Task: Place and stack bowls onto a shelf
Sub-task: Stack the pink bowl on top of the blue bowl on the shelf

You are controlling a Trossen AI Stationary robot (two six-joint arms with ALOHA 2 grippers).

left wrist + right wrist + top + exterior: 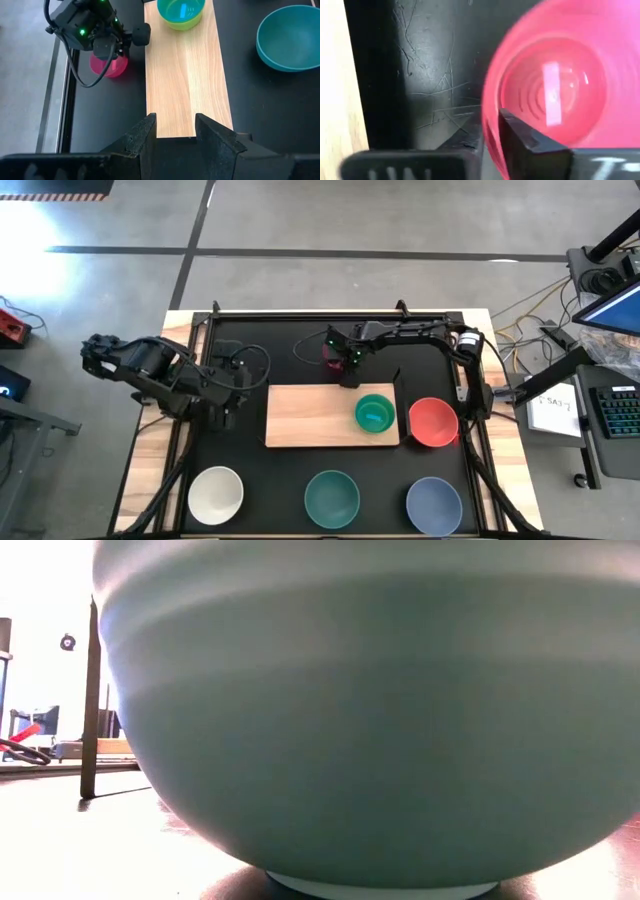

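We count seven bowls on view. A green bowl [374,413] with a blue one nested inside sits on the shelf [310,416], at its right end. The red bowl [433,421] rests on the worktop [250,470] just beside that end. White [216,493], teal [332,497] and grey-blue [434,505] bowls line the near edge. The magenta bowl [555,95] stands on the worktop just behind the shelf. The right arm reaches across the back, its tool [343,360] pointing down at the magenta bowl, fingers clamped on its rim. The left arm waits off the shelf's left end, its tool [175,134] apart and holding nothing.
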